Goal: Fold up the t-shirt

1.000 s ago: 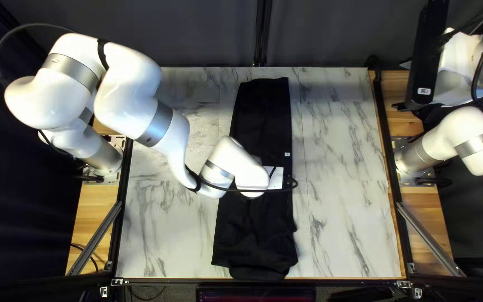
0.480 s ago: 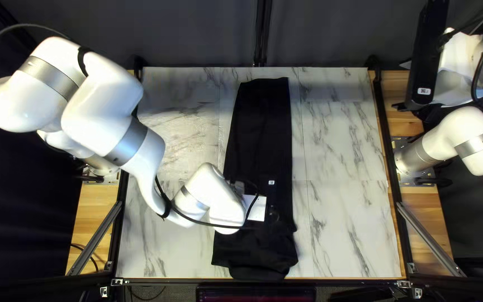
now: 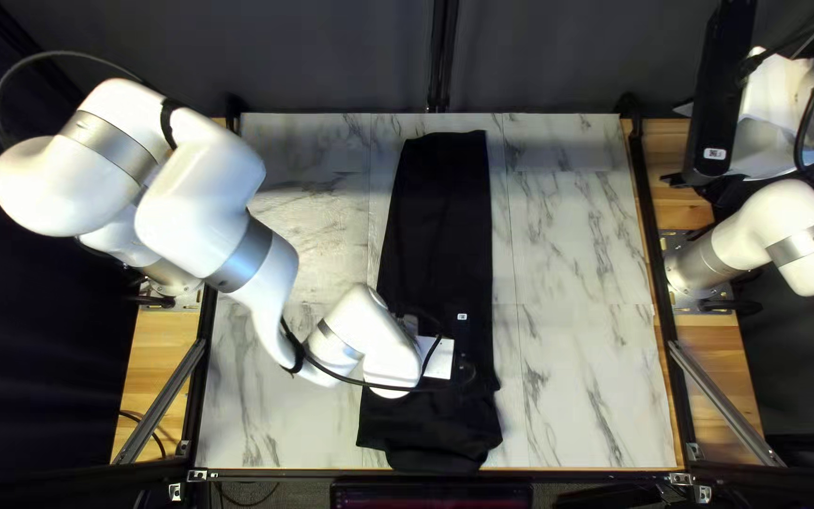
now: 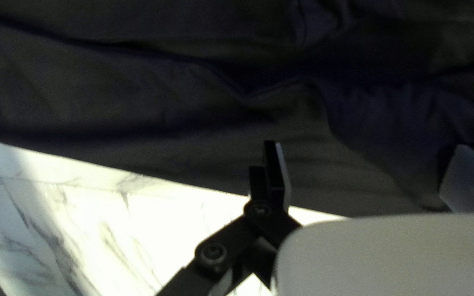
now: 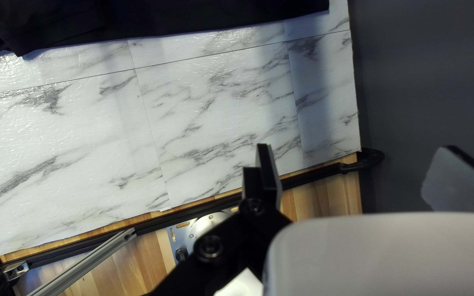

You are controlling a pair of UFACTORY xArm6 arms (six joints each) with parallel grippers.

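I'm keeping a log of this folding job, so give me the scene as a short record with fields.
Shirt: black, laid in a long strip between the far and near edges
Table: white, grey-veined
Left gripper: open, at the shirt's long edge; contact unclear
Right gripper: open, away from the shirt
Held: nothing

The marble-patterned white table (image 3: 584, 254) carries a long, narrow black t-shirt (image 3: 440, 217).
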